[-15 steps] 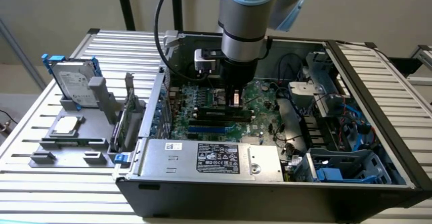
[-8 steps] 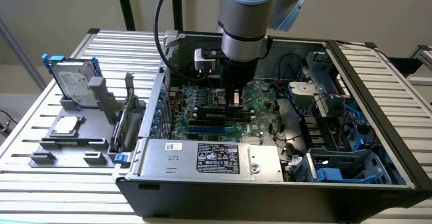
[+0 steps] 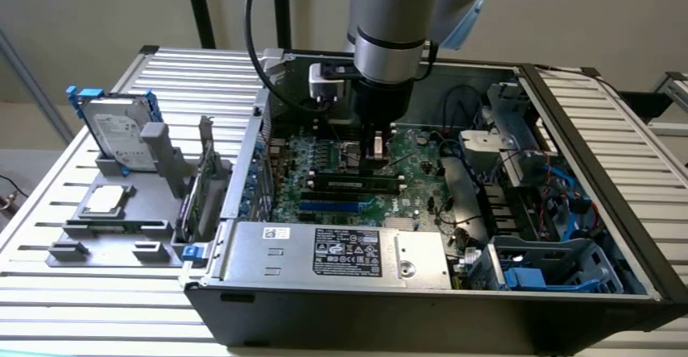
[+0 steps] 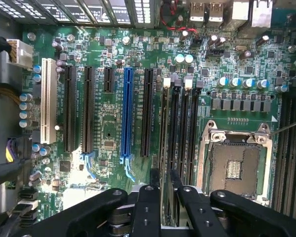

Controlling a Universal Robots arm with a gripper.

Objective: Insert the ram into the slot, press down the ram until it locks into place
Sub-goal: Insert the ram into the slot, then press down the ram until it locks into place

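The gripper (image 3: 376, 149) hangs low inside the open computer case (image 3: 602, 212), above the green motherboard (image 3: 322, 151). Its jaws are open and empty over the slot (image 4: 163, 123), one of the parallel black sockets left of the CPU socket (image 4: 234, 160). The blue connector strip (image 4: 127, 113) lies further left.
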